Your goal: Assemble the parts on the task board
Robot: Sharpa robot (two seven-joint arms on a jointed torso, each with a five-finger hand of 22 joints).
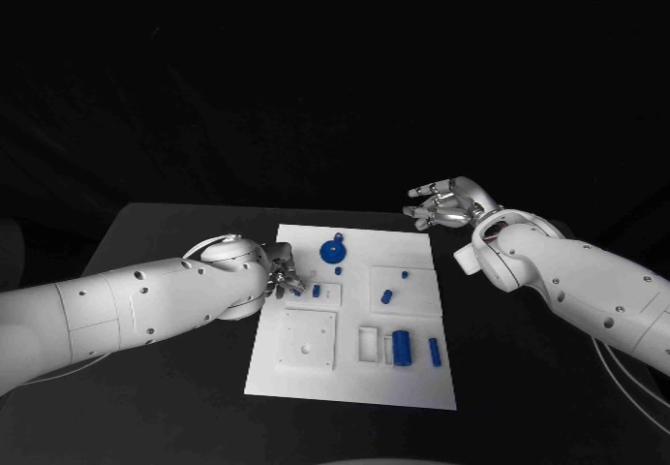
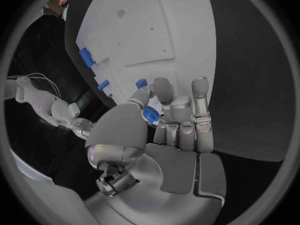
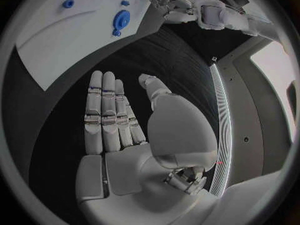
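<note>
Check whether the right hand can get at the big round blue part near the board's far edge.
Probably yes: the right hand hovers open over the table beside the task board, and nothing lies between it and the round blue part.

No readable text, label or number on any visible surface.

So it's a black table [image 1: 167, 242] with a white board [image 1: 350, 383] lying flat on it, sitting between the two hands: its edge is right by the left hand [image 1: 284, 276], while the right hand [image 1: 444, 205] is just past its far corner.
</note>
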